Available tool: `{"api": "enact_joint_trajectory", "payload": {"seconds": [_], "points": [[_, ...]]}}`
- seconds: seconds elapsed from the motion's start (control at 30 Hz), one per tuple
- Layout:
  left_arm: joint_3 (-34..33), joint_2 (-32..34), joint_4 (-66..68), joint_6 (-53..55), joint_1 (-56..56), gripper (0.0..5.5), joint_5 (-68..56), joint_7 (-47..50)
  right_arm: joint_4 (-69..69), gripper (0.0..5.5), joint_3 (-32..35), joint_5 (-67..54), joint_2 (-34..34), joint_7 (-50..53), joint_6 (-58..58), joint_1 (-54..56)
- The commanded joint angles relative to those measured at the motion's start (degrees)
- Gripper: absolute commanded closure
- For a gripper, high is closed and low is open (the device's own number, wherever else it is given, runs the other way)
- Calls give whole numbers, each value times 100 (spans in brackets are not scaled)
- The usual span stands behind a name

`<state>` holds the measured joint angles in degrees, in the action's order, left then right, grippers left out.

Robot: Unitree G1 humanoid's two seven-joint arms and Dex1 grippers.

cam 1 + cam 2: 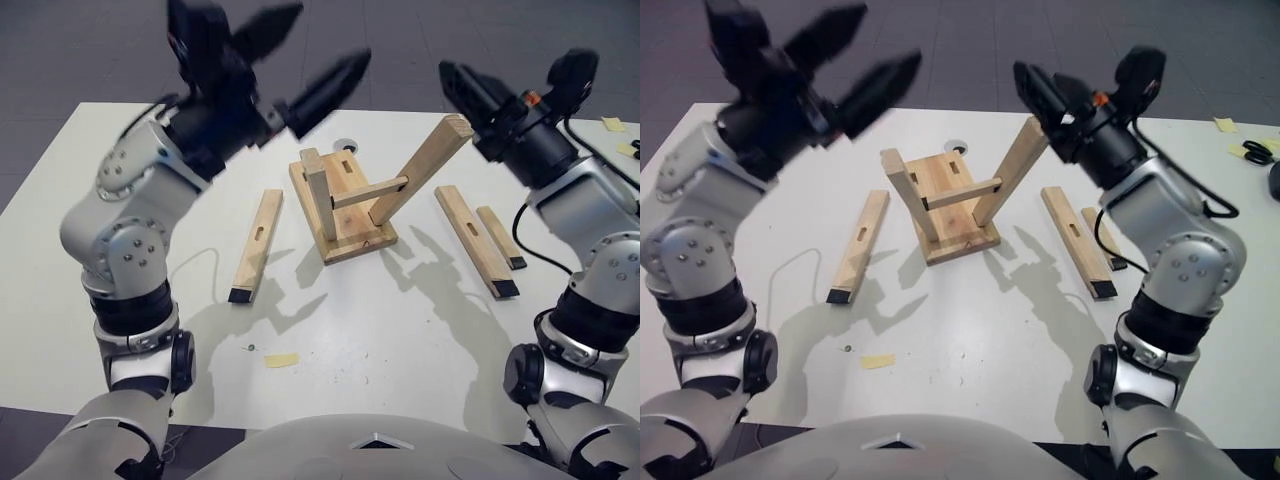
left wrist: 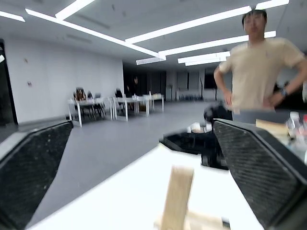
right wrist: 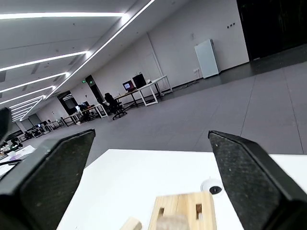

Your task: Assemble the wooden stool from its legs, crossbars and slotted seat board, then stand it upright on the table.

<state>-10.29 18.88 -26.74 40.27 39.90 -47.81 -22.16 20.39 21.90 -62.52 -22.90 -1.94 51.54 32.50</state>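
The slotted seat board [image 1: 350, 238] lies flat at mid-table. A leg [image 1: 318, 190] stands upright in it. Another leg [image 1: 425, 165] leans out to the right, and a crossbar [image 1: 368, 190] joins the two. One loose leg [image 1: 257, 243] lies to the left, another loose leg [image 1: 475, 238] to the right, beside a short crossbar [image 1: 500, 235]. My left gripper [image 1: 334, 32] hangs open, high above the table's left rear. My right gripper [image 1: 447, 72] is open too, just beyond the leaning leg's top end [image 3: 165, 223] and not touching it.
A round cable hole [image 1: 345, 145] sits in the white table [image 1: 400, 330] behind the board. A scrap of yellow tape [image 1: 281, 359] lies near the front, and yellow notes [image 1: 612, 124] at the far right edge. A black cable [image 1: 540, 250] trails by the right arm.
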Motion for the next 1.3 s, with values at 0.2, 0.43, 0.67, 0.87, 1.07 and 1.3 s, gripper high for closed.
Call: {"api": "enact_joint_trajectory", "payload": {"seconds": [0.2, 0.43, 0.67, 0.87, 1.07, 1.3], "points": [[1492, 437, 345, -401, -235, 10, 1408, -306, -351, 12, -751, 736, 340, 194, -322, 344], [2444, 246, 307, -949, -1742, 10, 2370, -260, 100, 12, -1239, 818, 739, 460, 13, -1291], [2442, -176, 197, -879, -1957, 10, 2359, 24, 450, 12, -1056, 553, 1115, 487, -192, -1367], [1970, -628, 314, -764, -1520, 10, 1794, 100, 518, 12, -783, 215, 1180, 246, -438, -1245], [255, -1638, 184, -577, -371, 10, -1101, 1204, 798, 12, 104, -812, 1044, 265, -1107, -860], [-867, -498, 589, -635, 461, 10, -2153, 1782, 1560, 12, -809, -913, 145, -766, -825, -786]]}}
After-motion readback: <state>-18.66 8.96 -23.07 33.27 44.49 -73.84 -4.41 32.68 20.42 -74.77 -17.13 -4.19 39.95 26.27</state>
